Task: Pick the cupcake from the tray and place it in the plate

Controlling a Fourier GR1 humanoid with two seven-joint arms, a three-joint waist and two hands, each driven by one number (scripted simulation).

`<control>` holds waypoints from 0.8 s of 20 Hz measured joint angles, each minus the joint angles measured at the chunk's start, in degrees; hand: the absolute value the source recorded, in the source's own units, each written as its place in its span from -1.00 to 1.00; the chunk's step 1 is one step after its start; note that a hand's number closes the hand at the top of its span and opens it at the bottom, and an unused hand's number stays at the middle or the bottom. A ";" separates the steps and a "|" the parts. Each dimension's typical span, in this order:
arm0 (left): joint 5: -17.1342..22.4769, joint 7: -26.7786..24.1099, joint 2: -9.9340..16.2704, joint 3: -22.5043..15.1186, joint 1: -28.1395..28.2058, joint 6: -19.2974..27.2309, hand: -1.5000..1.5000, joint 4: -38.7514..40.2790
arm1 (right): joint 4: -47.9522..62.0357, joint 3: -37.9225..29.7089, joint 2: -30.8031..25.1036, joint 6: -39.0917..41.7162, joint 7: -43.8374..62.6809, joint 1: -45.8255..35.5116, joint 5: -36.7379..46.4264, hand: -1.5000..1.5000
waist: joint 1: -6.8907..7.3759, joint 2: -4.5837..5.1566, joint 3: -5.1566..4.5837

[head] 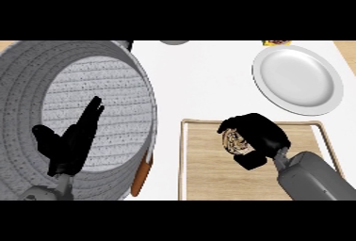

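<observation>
Cupcake (235,141) in right hand (256,132), seemingly mid-tray (201,188)

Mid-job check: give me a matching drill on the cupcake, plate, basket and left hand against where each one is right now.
Things:
1. cupcake
2. plate
3. basket
4. left hand

Places or states:
A. white, bare, at the far right of the counter
B. open, fingers straight, over the grey basket
C. enclosed by the curled right hand over the wooden tray
D. large, grey, filling the left side

Pairs: 1-C, 2-A, 3-D, 4-B
</observation>
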 measured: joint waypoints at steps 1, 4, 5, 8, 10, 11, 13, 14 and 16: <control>-0.35 -0.21 -0.14 -0.16 0.00 0.23 0.00 0.12 | 0.76 0.40 0.13 -0.72 -0.96 -0.12 1.03 1.00 | 0.02 -0.04 0.01; 0.10 -0.63 -0.15 0.10 0.16 -0.25 0.00 0.39 | 1.53 0.59 0.04 -1.91 -2.83 -0.45 2.88 1.00 | -0.14 -0.17 0.03; 0.35 -0.67 0.07 0.38 0.29 -0.48 0.00 0.53 | 1.55 0.49 -0.21 -2.07 -3.37 -0.38 3.20 1.00 | -0.23 -0.21 0.04; 0.38 -0.70 0.04 0.44 0.45 -0.50 0.00 0.33 | 2.09 0.35 0.22 -3.40 -4.35 -0.83 4.80 1.00 | -0.26 -0.22 0.04; 0.16 -0.68 -0.08 0.20 0.40 -0.41 0.00 0.19 | 2.78 0.41 1.85 -5.44 -3.61 -1.16 6.49 1.00 | -0.26 -0.23 0.01; 0.28 -0.72 -0.07 0.36 0.54 -0.37 0.00 0.21 | 2.72 0.35 2.87 -6.54 -1.92 -0.98 7.39 1.00 | -0.40 -0.28 -0.01; 0.44 -0.64 0.16 0.52 0.78 -0.59 0.00 -0.20 | 3.57 -0.13 6.13 -8.92 3.70 -1.09 9.39 1.00 | -0.41 -0.31 -0.17; 0.59 -0.30 0.28 0.58 0.80 -0.63 0.00 -0.40 | 3.83 -0.13 8.23 -10.03 7.36 -1.13 10.58 1.00 | -0.46 -0.34 -0.28; 0.37 -0.65 0.25 0.54 1.07 -0.54 0.00 -0.65 | 4.54 -0.50 12.37 -13.36 14.18 -1.16 13.25 1.00 | -0.52 -0.33 -0.36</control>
